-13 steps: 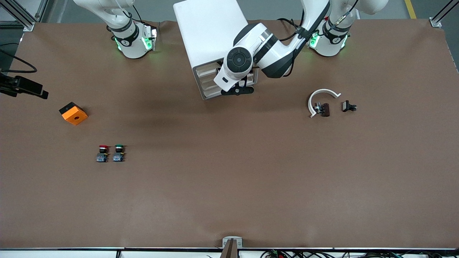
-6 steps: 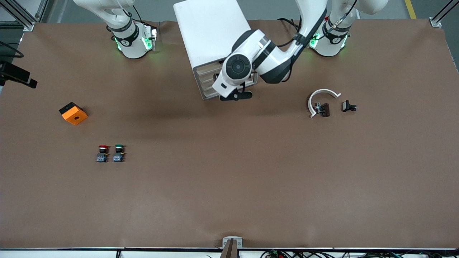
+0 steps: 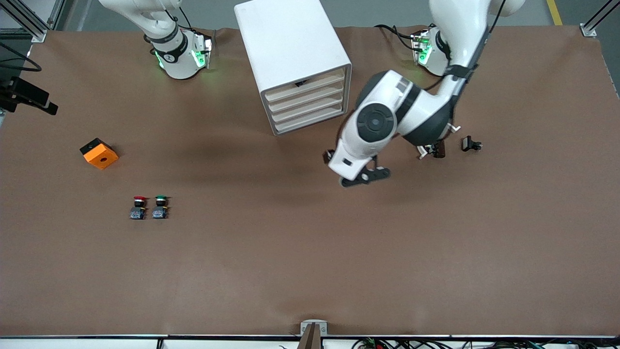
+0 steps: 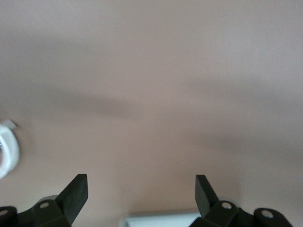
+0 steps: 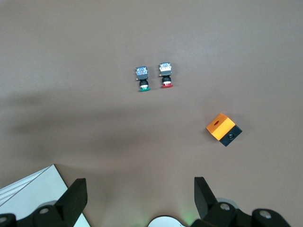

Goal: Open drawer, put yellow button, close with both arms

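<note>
The white cabinet (image 3: 290,43) stands between the two arm bases. Its uppermost drawer (image 3: 305,83) looks shut, its front level with the three lower ones. The yellow button is not in view. My left gripper (image 3: 364,176) hangs over bare table between the cabinet and the front camera, toward the left arm's end. In the left wrist view it (image 4: 142,182) is open and empty. My right gripper (image 5: 139,187) is open and empty, high above its own base, and waits. The cabinet's corner (image 5: 28,196) shows in the right wrist view.
A red-capped button (image 3: 139,207) and a green-capped button (image 3: 160,207) stand side by side toward the right arm's end. An orange block (image 3: 99,153) lies farther from the front camera. A white curved piece (image 3: 422,151), a brown part (image 3: 439,148) and a black clip (image 3: 471,144) lie by the left arm.
The left arm has pulled away from the cabinet's front and swung out over the table toward its own end. All four drawer fronts now show.
</note>
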Available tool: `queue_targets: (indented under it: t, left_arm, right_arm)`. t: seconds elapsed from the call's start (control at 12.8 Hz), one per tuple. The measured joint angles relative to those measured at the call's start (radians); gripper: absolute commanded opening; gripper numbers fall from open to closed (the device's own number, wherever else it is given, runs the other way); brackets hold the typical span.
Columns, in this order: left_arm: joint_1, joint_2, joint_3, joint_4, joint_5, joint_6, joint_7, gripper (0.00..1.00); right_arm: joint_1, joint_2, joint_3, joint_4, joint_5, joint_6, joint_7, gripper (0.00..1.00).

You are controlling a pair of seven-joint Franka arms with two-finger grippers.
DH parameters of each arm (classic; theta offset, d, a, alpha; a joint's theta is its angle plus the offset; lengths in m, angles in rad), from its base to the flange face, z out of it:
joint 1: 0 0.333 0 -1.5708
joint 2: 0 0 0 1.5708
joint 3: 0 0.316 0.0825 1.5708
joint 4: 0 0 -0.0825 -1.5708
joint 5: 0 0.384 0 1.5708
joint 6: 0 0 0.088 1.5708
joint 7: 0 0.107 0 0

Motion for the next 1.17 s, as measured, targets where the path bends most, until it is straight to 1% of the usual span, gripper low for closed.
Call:
queue_targets:
  t: [0.16,0.31,0.55,0.7,0.94,1.17]
  left_arm:
    - [0.051,-0.001,0.000,0.034,0.115,0.000,0.030,1.00]
    - [0.096,-0.003,0.001,0.061,0.165,0.000,0.048,1.00]
    - [0.178,-0.015,0.002,0.105,0.175,-0.001,0.056,1.00]
    - [0.217,-0.041,0.002,0.114,0.175,-0.002,0.062,1.00]
    - [0.263,-0.091,0.001,0.117,0.175,-0.012,0.064,1.00]
    - [0.309,-0.140,0.001,0.118,0.175,-0.047,0.162,1.00]
  right_arm:
    - [0.000,-0.029,0.011,-0.034,-0.003,0.014,0.000,1.00]
    - [0.000,-0.049,0.016,-0.058,-0.005,0.030,0.000,1.00]
    - [0.000,-0.061,0.018,-0.078,-0.026,0.045,0.000,1.00]
    - [0.000,-0.063,0.031,-0.082,-0.058,0.057,0.000,1.00]
    - [0.000,-0.065,0.038,-0.090,-0.076,0.062,0.000,1.00]
    - [0.000,-0.067,0.043,-0.095,-0.078,0.066,-0.009,1.00]
